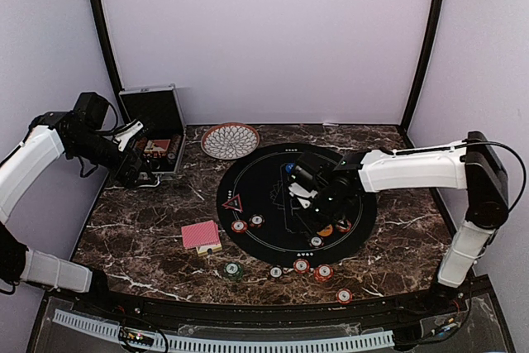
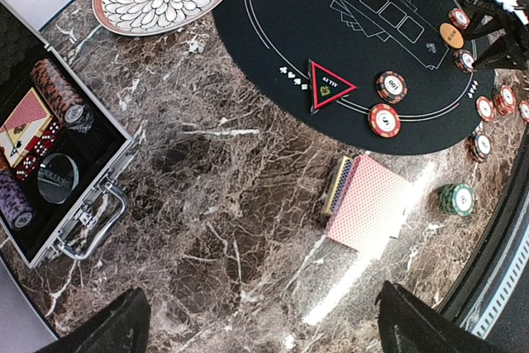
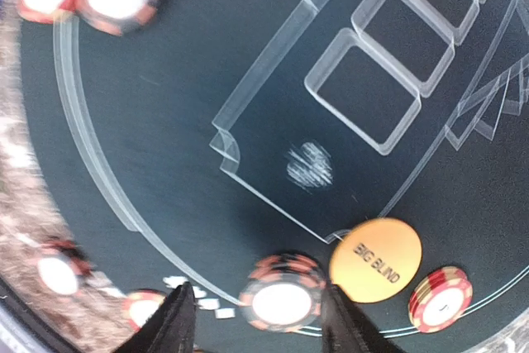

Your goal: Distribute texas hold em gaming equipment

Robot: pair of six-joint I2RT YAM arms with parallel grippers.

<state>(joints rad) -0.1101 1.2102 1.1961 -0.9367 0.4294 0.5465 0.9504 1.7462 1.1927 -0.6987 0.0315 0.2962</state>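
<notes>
Dark marble is covering the table [image 1: 140, 221], and a round black felt mat [image 1: 258, 173] is lying at its middle, reaching toward the right edge. The right gripper [image 3: 258, 303] is hanging low over the part of the mat closest to the near edge. Its fingers [image 3: 178, 324] are spread apart and straddling a black-and-white poker chip [image 3: 283, 299] that is lying flat on the felt. Whether either finger is touching that chip cannot be told. An orange button [image 3: 376, 260] printed BIG BLIND is sitting just beside it, and a red chip [image 3: 440, 299] is lying right next to the button.

The left gripper [image 2: 264, 328] is hovering by the far left corner, close to the open silver-edged case [image 1: 151, 107], with its fingers set wide apart and nothing between them. A patterned bowl [image 1: 230, 140] is resting near the far edge, between the case and the mat.

On the mat's left rim the red triangle marker [image 1: 231, 202] is lying flat, with a red chip and a black chip just beside it toward the near edge. The blue button [image 1: 289, 168] is sitting on the mat's far part. A red-backed card deck [image 1: 201, 236] is lying on bare marble left of the mat. A green chip [image 1: 232, 270] is sitting closer to the near edge. A row of red chips [image 1: 302, 265] is running along the mat's near rim toward the near right corner.
</notes>
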